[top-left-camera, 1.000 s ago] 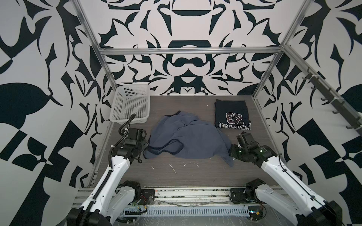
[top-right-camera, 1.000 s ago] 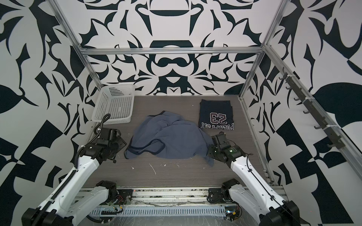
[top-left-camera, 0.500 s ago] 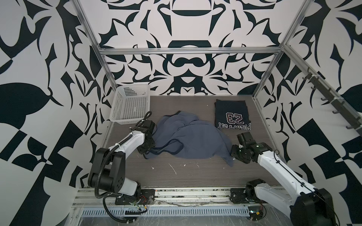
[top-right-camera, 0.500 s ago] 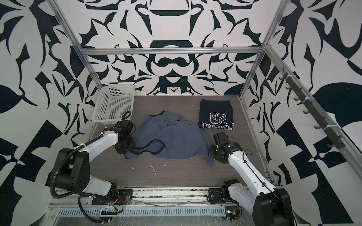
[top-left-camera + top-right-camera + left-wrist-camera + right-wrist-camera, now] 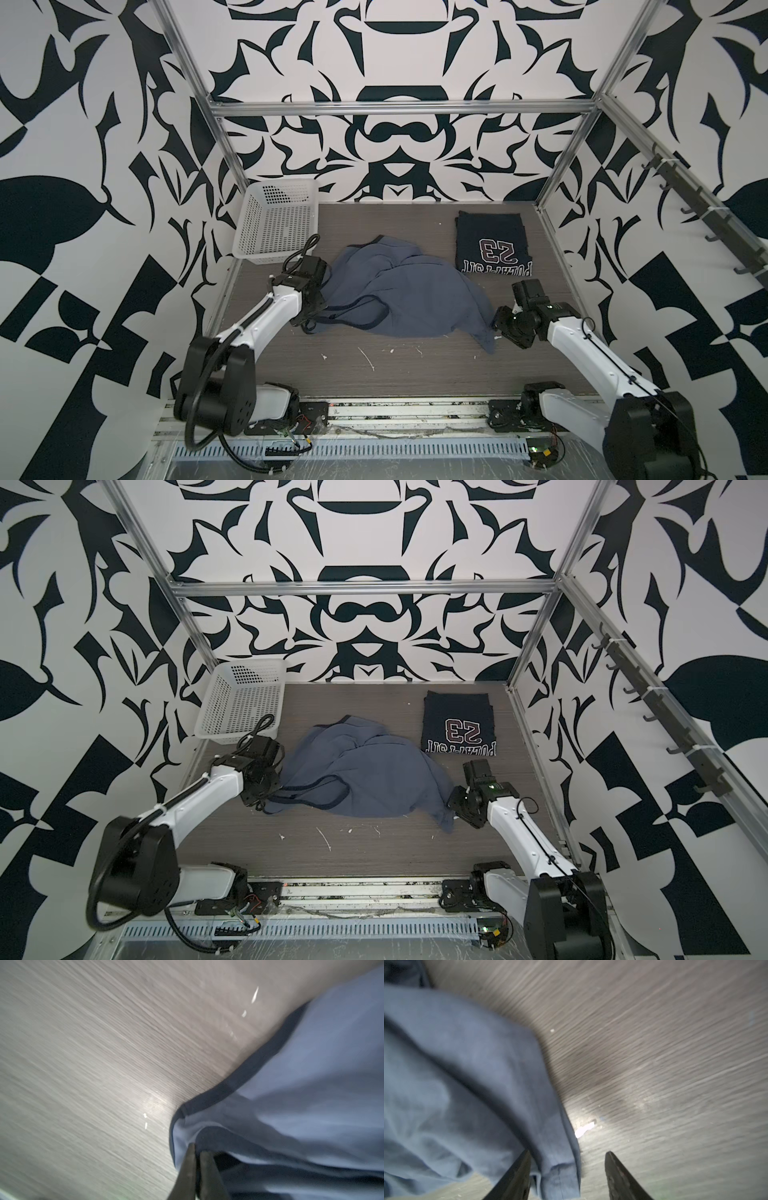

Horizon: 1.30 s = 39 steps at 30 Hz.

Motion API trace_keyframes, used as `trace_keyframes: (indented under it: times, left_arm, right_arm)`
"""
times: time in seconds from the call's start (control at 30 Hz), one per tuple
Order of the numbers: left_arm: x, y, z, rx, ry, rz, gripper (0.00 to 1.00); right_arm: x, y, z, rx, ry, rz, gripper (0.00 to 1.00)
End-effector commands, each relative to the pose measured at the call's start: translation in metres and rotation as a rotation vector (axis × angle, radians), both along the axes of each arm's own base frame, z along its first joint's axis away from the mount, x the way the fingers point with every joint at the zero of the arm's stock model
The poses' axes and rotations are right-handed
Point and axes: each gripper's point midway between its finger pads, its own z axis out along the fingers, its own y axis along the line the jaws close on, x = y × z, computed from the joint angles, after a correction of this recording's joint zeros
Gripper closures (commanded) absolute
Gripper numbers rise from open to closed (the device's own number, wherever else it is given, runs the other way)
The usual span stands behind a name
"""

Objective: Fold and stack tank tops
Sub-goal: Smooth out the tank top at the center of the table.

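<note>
Near the white perforated basket (image 5: 276,224) in the bench's (image 5: 415,374) far-left corner, the left fingers (image 5: 188,1172) are clenched on a dark-trimmed strap end of the grey-blue tank top (image 5: 415,299), crumpled mid-bench. The navy "23" tank top (image 5: 492,245) lies folded toward the far-right corner. The right fingers (image 5: 517,1176) stand released astride the hem corner; they should pinch it squarely before both arms draw the cloth flat, keeping it low.

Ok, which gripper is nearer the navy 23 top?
Right. The right gripper is open at a corner of the grey top, in front of the navy top; the left gripper is shut on the grey top's opposite edge.
</note>
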Motion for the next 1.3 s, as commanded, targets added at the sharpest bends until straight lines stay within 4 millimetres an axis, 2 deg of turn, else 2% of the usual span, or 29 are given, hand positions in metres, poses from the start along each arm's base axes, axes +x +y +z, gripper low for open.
trace_keyframes:
  times: [0.0, 0.13, 0.3, 0.47, 0.7, 0.87, 0.93, 1.0, 1.07, 1.1, 1.2, 1.27]
  left_arm:
    - [-0.012, 0.018, 0.012, 0.064, -0.054, 0.059, 0.97]
    - [-0.015, 0.024, 0.018, 0.076, -0.092, 0.077, 1.00]
    - [-0.018, 0.030, 0.025, 0.097, -0.114, 0.093, 1.00]
    - [-0.020, 0.038, 0.033, 0.133, -0.134, 0.114, 1.00]
    - [-0.018, 0.039, 0.036, 0.145, -0.137, 0.116, 1.00]
    - [-0.017, 0.041, 0.039, 0.155, -0.143, 0.118, 1.00]
    - [-0.016, 0.041, 0.043, 0.160, -0.156, 0.119, 1.00]
    - [-0.014, 0.042, 0.049, 0.165, -0.177, 0.113, 1.00]
    - [-0.010, 0.045, 0.061, 0.175, -0.208, 0.119, 1.00]
    - [-0.008, 0.046, 0.069, 0.180, -0.229, 0.120, 1.00]
    - [-0.001, 0.051, 0.101, 0.180, -0.322, 0.135, 1.00]
    - [0.002, 0.055, 0.131, 0.178, -0.404, 0.141, 1.00]
  right_arm:
    - [0.002, 0.014, -0.002, 0.110, -0.004, -0.008, 0.41]
    - [-0.005, 0.014, -0.014, 0.120, 0.017, -0.022, 0.48]
    - [-0.002, 0.026, -0.017, 0.185, 0.004, -0.010, 0.54]
    - [-0.019, 0.032, -0.024, 0.166, 0.067, 0.007, 0.58]
    - [-0.046, 0.039, -0.031, 0.075, 0.104, 0.002, 0.60]
    - [-0.050, 0.045, -0.035, 0.048, 0.116, 0.022, 0.68]
    - [-0.048, 0.045, -0.033, 0.042, 0.109, 0.031, 0.76]
    - [-0.043, 0.046, -0.027, 0.035, 0.088, 0.044, 0.86]
    - [-0.034, 0.044, -0.012, 0.021, 0.041, 0.052, 1.00]
    - [-0.029, 0.044, -0.002, 0.015, 0.012, 0.063, 1.00]
    - [-0.016, 0.026, 0.043, -0.089, -0.098, 0.069, 1.00]
    - [-0.006, 0.013, 0.085, -0.161, -0.194, 0.080, 1.00]
